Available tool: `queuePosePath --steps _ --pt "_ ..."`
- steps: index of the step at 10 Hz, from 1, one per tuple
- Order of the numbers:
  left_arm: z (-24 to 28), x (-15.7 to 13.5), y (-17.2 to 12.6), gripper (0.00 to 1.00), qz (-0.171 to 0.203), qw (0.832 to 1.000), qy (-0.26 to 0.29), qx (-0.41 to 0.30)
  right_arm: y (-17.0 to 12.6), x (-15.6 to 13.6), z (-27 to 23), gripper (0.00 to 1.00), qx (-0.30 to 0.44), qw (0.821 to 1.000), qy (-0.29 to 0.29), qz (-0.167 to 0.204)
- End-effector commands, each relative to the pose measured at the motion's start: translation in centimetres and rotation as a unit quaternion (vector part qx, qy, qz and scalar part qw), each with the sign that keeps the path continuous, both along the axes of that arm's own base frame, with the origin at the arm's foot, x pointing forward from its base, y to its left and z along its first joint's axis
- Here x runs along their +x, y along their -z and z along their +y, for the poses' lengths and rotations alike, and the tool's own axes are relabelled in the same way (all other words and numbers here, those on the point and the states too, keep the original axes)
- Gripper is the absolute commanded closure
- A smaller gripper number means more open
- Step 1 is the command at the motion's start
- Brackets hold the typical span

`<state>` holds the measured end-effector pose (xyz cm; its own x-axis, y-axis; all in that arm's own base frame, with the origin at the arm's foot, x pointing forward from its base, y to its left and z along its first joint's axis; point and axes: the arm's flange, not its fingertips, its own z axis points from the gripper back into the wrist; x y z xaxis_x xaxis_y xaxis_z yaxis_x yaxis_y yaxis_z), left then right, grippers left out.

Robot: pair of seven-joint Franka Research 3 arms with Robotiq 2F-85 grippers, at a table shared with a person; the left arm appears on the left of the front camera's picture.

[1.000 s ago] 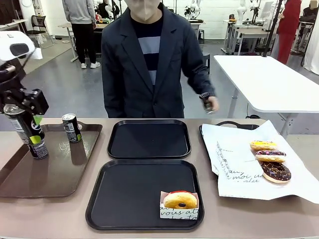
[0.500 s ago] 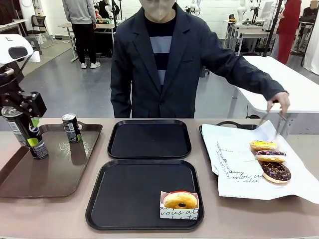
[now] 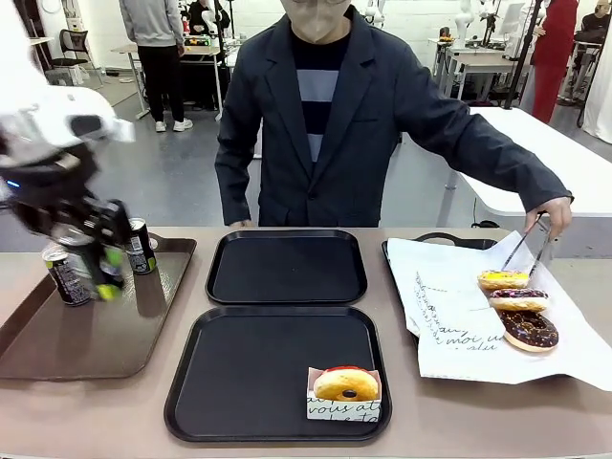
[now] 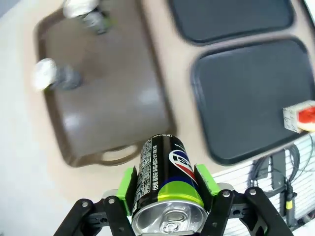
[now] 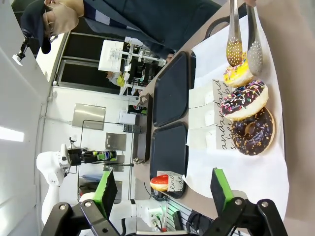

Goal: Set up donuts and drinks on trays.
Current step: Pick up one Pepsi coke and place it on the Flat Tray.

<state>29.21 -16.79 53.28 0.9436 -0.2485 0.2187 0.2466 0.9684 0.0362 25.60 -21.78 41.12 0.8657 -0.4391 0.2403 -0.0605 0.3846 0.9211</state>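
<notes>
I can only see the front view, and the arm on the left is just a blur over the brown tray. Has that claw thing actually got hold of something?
Observer: Yes. The left wrist view shows the left gripper shut on a black can, clamped from both sides.
Operator: And the other arm's claw?
Observer: In the right wrist view the right gripper is open wide and holds nothing.
Operator: What is in front of it?
Observer: The person's tongs, which have slotted, spoon-shaped tips, right at the yellow-glazed donut.
</notes>
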Motion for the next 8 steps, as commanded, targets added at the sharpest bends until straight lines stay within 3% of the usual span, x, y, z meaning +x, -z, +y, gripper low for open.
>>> queuePosePath --steps 1,3,5,8 --pt "-6.8 -0.8 1.7 0.4 0.0 0.992 0.124 -0.023 0.1 0.3 -0.1 0.0 0.007 1.0 0.001 -0.017" --pt "-12.9 -2.6 3.6 0.4 0.032 0.977 0.205 -0.043 0.1 0.3 -0.1 0.0 0.007 1.0 0.001 -0.017" --pt "-16.3 -2.4 6.0 0.4 0.053 0.969 0.234 -0.055 0.1 0.3 -0.1 0.0 0.007 1.0 0.001 -0.017" --pt "-17.0 -2.1 9.6 0.4 0.049 0.963 0.261 -0.049 0.1 0.3 -0.1 0.0 0.007 1.0 0.001 -0.017"
